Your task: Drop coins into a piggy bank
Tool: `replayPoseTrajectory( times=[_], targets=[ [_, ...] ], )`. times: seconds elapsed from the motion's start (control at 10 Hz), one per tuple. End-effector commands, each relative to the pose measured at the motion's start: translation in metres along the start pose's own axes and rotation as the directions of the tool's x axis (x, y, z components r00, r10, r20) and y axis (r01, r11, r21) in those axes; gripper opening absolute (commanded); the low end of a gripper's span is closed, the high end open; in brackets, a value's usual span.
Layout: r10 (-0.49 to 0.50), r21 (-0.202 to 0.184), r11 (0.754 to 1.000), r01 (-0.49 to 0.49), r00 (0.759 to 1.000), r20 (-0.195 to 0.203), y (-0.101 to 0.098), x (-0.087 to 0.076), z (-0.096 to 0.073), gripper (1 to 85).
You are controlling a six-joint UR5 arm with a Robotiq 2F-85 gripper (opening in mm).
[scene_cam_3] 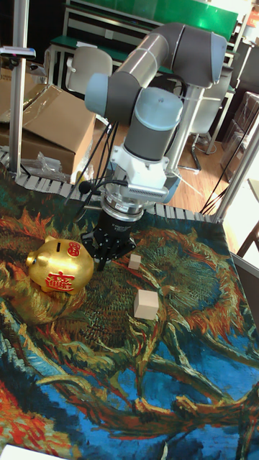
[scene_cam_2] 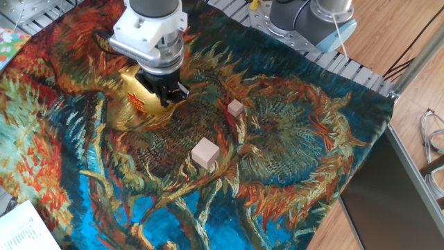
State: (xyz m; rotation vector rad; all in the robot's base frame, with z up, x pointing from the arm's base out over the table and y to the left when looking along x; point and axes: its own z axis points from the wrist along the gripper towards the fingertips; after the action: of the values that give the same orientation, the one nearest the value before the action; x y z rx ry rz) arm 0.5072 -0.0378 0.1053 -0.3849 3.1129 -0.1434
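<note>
The shiny gold piggy bank (scene_cam_2: pixel 134 104) with red markings stands on the patterned cloth at the left; its top slot shows in the tall fixed view (scene_cam_3: pixel 60 266). My gripper (scene_cam_2: pixel 167 99) hangs close beside the bank's right side, pointing down, well above the cloth (scene_cam_3: pixel 106 259). Its black fingers converge to a point and look shut. No coins show in either view, and the fingertips are too dark and small to tell whether they hold anything.
Two pale wooden cubes lie right of the gripper: a small one (scene_cam_2: pixel 236 107) and a larger one (scene_cam_2: pixel 205 153). A second arm's base (scene_cam_2: pixel 312 17) stands at the back. Papers (scene_cam_2: pixel 24 232) lie at the front left corner.
</note>
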Motion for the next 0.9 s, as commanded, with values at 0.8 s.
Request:
replayPoseTrajectory(
  times=[0.8],
  targets=[
    [-0.051, 0.015, 0.999, 0.052, 0.999, -0.012, -0.03, 0.023, -0.027, 1.3]
  ],
)
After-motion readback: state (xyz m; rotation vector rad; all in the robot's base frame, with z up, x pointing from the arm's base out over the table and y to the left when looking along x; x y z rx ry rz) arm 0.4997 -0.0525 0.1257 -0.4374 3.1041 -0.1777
